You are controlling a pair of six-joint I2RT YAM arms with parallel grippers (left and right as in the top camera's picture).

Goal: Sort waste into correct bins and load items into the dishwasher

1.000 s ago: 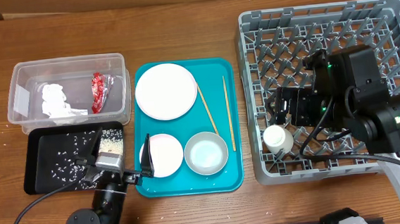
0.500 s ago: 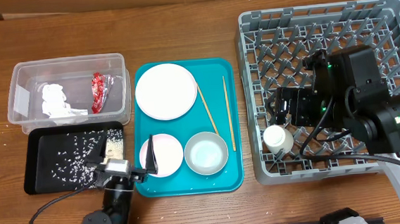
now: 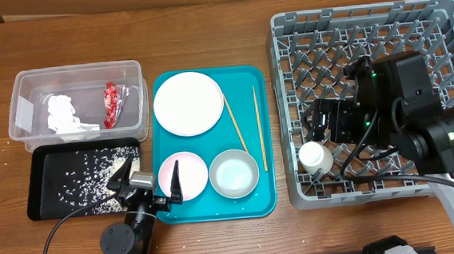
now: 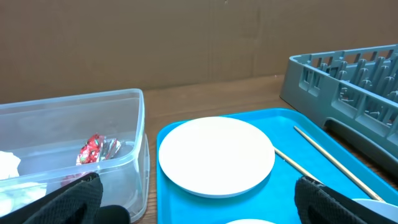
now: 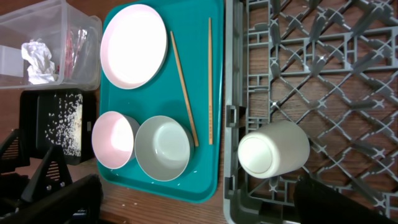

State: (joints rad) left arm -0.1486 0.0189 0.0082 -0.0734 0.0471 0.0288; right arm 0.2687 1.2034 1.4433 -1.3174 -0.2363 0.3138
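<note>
My left fingers (image 4: pixel 62 202) are spread wide and empty, one tip over the black tray (image 3: pixel 39 196), the other over the pink dish (image 3: pixel 193 169). My right fingers (image 5: pixel 348 202) are also parted, gripping nothing, above the rack (image 3: pixel 412 18). The white cup (image 3: pixel 315 156) sits in its near-left corner. The chopsticks (image 3: pixel 259 129) lie on the teal tray (image 3: pixel 217 214), long axes running near to far. The right one is straight; the left one slants, its far tip toward the plate (image 3: pixel 187 103). The wrapper (image 3: pixel 112 103) and tissue (image 3: pixel 62 114) sit in the clear tub (image 3: pixel 26 117).
</note>
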